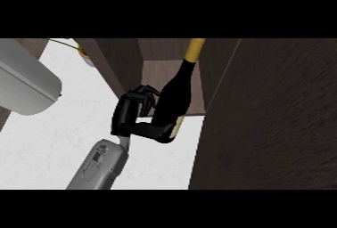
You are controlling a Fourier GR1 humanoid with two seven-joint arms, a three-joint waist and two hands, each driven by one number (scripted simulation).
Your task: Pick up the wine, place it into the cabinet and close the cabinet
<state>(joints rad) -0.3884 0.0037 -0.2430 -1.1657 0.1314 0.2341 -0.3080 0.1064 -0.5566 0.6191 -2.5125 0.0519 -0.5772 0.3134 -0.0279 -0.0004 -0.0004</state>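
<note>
**Head view: wine at the cabinet mouth.** The left hand (135, 120) is curled round the lower body of the wine bottle (176, 89), fingers wrapped over its far side and thumb beneath, near the label. The bottle is tilted, with its yellow neck reaching into the cabinet (121, 62). Its base hangs over the white counter (52, 147), outside the front edge of the cabinet floor. The dark panel filling the right side is judged to be the open door (276, 124), and it stands just beside the bottle. A grey rounded object (26, 84) and a small potted plant (84, 53) sit toward the counter's far left corner, well apart from the hand. The right hand does not show.

Hazards, as judged:
- Letting go here, with the base unsupported and the bottle leaning, could let it slide or tip back out over the floor's edge.
- A sideways drift could knock the neck against the cabinet's right inner wall.
- Swinging the door before the base is fully inside could catch the bottle.
</note>
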